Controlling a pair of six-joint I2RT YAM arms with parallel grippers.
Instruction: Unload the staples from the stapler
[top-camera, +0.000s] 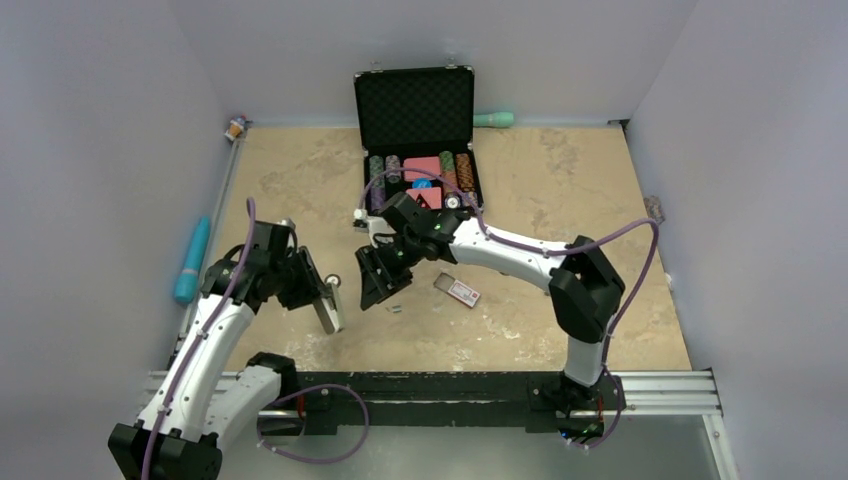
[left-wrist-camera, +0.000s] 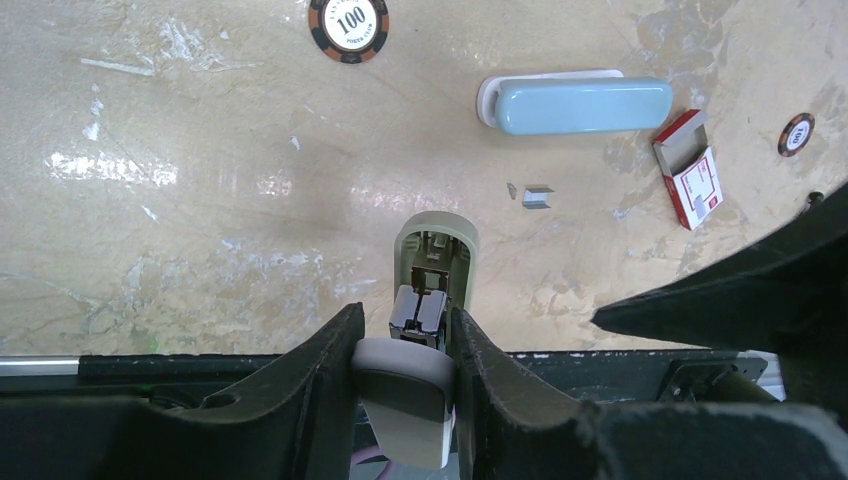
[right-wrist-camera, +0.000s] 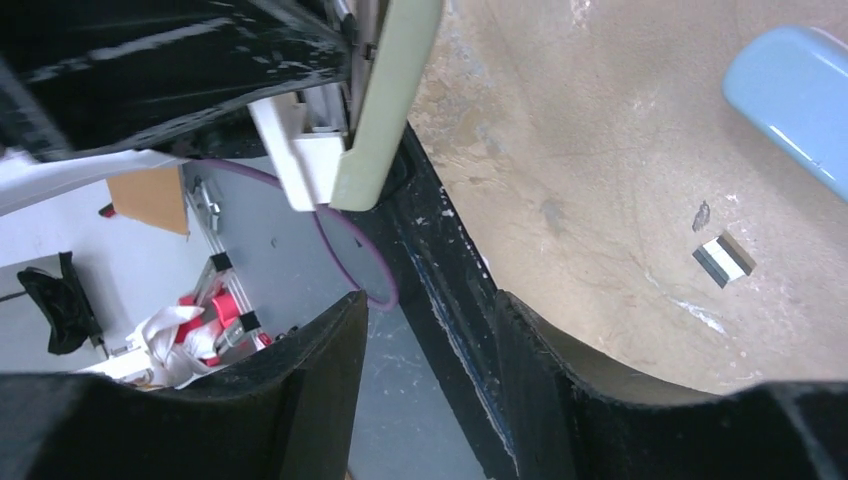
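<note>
Left gripper (left-wrist-camera: 405, 325) clamped on the stapler (left-wrist-camera: 435, 250) at its rear, long axis running straight out from the grip, magazine exposed; right gripper (right-wrist-camera: 430, 320), jaws parted and empty, stands just off the stapler's tip and nearer the staples (left-wrist-camera: 537, 196), a short strip loose on the table (left-wrist-camera: 200, 200) beyond that tip.

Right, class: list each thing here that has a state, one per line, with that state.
left claw: shut on the stapler
stapler: hinged open
right claw: open, empty
staples: loose on the table
staple box: flap open
poker case: lid up
</note>
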